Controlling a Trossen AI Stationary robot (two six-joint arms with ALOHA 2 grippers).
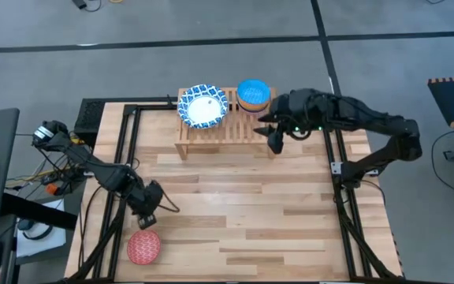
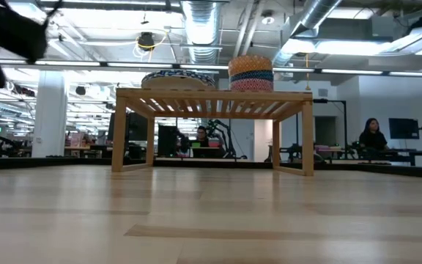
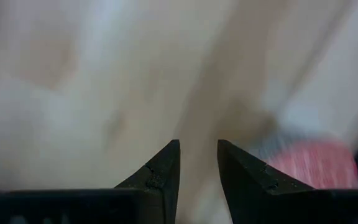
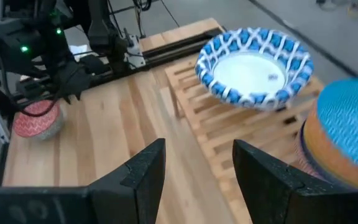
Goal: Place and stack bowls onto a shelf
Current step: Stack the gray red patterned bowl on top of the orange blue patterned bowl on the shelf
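My left gripper [image 1: 146,220], jaws slightly parted and empty, hangs just above the red bowl [image 1: 143,246] at lower left. My right gripper [image 1: 275,144], open and empty, sits beside the shelf [image 1: 247,130] at upper centre. Judged step: fetching the last bowl; next, I must straddle its rim.

Pale wood shelf [image 1: 221,126]; bowls [image 1: 203,106] seemingly glossy.

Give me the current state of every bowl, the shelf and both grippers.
white and blue bowl: on the shelf's left part.
small bowl stack: on the shelf, light blue on top.
red bowl: alone on the table, upright.
shelf: standing, right end occupied.
left gripper: above the red bowl, holding nothing.
right gripper: open, empty, by the shelf's right end.
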